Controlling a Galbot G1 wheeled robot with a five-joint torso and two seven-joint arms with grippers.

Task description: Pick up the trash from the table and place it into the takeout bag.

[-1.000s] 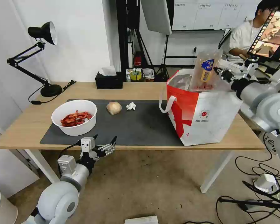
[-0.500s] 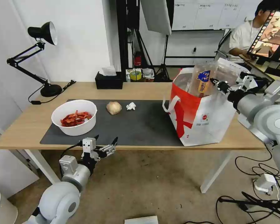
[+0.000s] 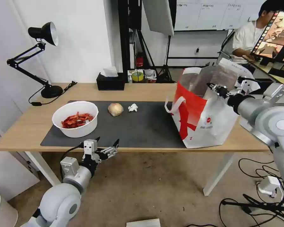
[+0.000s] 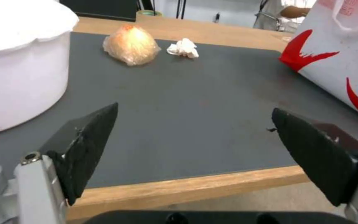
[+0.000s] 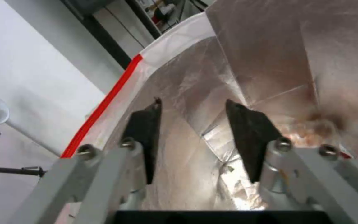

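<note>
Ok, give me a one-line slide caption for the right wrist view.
Right gripper open over the foil-lined mouth of the takeout bag, nothing between its fingers.

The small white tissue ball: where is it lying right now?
In the head view, the tissue ball lies on the dark grey mat, between the beige lumpy ball and the takeout bag.
</note>
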